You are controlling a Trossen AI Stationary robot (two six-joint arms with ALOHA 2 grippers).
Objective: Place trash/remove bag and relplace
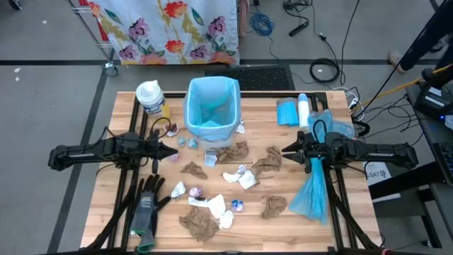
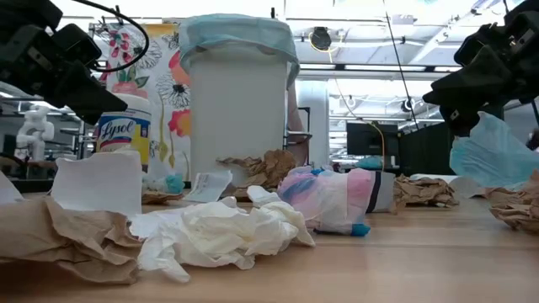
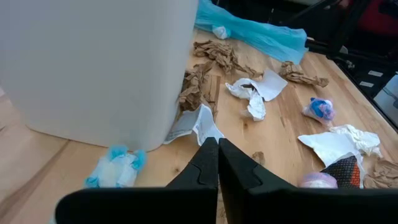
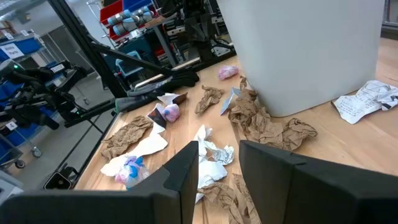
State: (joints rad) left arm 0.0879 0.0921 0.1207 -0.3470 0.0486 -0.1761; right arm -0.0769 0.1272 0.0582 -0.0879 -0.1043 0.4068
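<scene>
- Left claw [image 1: 172, 151] pinched fully shut on nothing, hovering over the desk [image 1: 340, 227] at its left side, tip aimed toward the scraps near the bin's base.
- Right claw [image 1: 287, 151] on the opposite side, fingers parted with a clear gap and nothing between them; tip faces the brown paper in the middle.
- Blue bag [image 1: 313, 191] lies on the desk and passes beneath the right arm. Can't tell if it's caught on anything.
- White bin [image 1: 211, 110] stands upright at the back centre, blue liner folded over its rim.
- Trash [image 1: 241, 177] is all still out on the desk: crumpled brown towels, white tissue wads, small bluish-purple wrappers, spread from the bin's foot down to the front edge, between the two arms.
- A few scraps lie right against the bin's base, including a brown wad and a white slip of paper.
- Black-and-grey gloves [image 1: 147, 204] lie near the front left, below the left arm.
- Wipes canister [image 1: 151, 98] just left of the bin; roll of blue bags [image 1: 290, 112] to its right.
</scene>
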